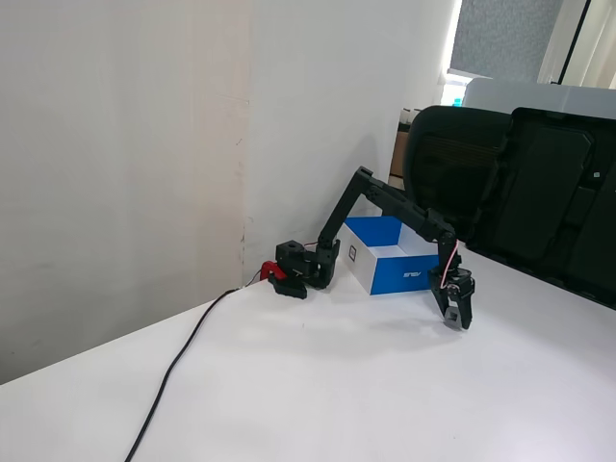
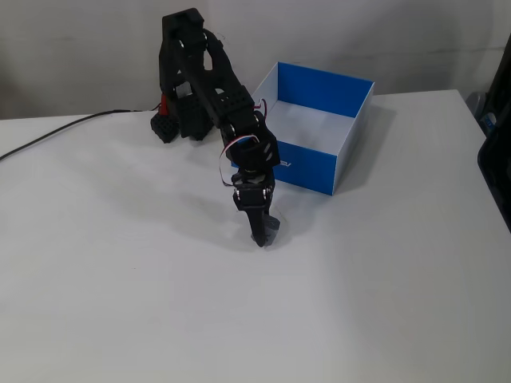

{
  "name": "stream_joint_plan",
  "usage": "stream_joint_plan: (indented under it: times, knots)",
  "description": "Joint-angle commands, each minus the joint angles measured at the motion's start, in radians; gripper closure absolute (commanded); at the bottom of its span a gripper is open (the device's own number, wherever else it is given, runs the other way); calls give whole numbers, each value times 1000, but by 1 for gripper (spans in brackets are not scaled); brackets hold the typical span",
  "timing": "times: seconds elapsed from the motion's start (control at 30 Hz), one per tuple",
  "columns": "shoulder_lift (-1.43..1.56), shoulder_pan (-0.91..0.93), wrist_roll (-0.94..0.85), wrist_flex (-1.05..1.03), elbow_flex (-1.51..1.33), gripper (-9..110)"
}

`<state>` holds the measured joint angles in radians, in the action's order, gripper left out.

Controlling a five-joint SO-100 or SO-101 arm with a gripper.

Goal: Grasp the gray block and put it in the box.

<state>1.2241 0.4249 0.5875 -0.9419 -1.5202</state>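
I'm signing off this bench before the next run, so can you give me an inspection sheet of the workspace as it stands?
Surface: white table, bare apart from the items below.
Job's things: blue box with white inside, open and empty as far as visible; gray block on the table at the hand's tips.
Clutter: nothing seen.
Grippers: the hand is lowered to the table in front of the box, around the block; whether it is closed cannot be told.
Cables: black cable runs across the table to the arm's base; thin wires loop at the wrist.
Surroundings: white wall; black office chairs beside the table.
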Motion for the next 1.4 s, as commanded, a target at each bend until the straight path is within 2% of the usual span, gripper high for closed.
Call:
stream_joint_plan:
  times: [0.0, 0.33, 0.83, 1.37]
  knots:
    - [15, 0, 6, -14, 69, 101]
    - [58, 5, 8, -178, 140, 101]
    - [367, 38, 8, -364, 98, 101]
    - [607, 206, 8, -477, 69, 101]
